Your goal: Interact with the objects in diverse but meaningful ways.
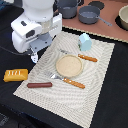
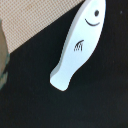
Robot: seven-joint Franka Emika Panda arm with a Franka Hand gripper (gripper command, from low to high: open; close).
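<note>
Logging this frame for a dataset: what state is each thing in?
White fish: lying flat, ungrasped.
Carton: upright on the placemat.
Bread loaf: lying off the placemat.
Sausage: lying flat on the placemat.
Plate: empty.
End effector: visible in the exterior view.

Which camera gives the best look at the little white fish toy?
The wrist view. The white fish fills much of that picture, with its eye, smile and fin lines plain against the dark surface. In the exterior view I cannot make it out; the arm probably hides it.
</note>
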